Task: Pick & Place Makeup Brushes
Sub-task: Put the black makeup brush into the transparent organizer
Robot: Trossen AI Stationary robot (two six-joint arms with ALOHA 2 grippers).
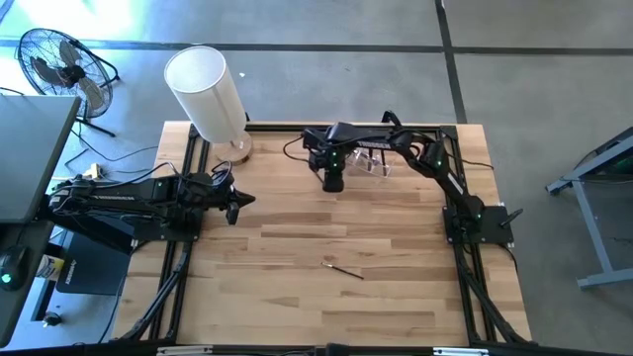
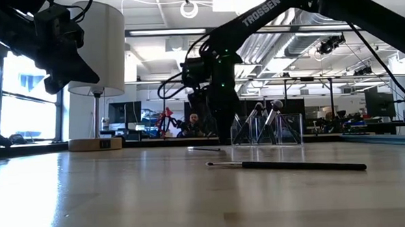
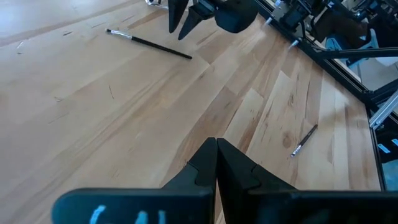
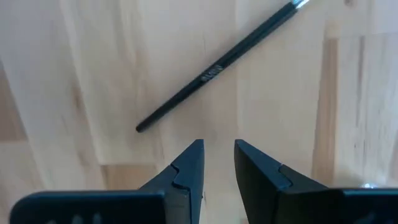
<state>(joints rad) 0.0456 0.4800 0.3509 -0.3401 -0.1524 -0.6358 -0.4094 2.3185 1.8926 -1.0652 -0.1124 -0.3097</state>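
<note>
One dark makeup brush (image 4: 211, 71) lies flat on the wooden table just ahead of my right gripper (image 4: 217, 149), which points down at the table's far middle (image 1: 334, 180), open by a narrow gap and empty. This brush also shows in the left wrist view (image 3: 149, 43) and the low view (image 2: 204, 149). A second brush (image 1: 344, 267) lies flat nearer the front edge; it also shows in the low view (image 2: 287, 166). My left gripper (image 3: 216, 149) is shut and empty, held above the table's left side (image 1: 237, 203).
A clear holder (image 1: 371, 160) at the far middle has brushes leaning in it (image 2: 267, 114), just right of my right gripper. A lamp with a white shade (image 1: 208, 89) stands at the far left corner. A fan (image 1: 59, 64) stands on the floor beyond the table.
</note>
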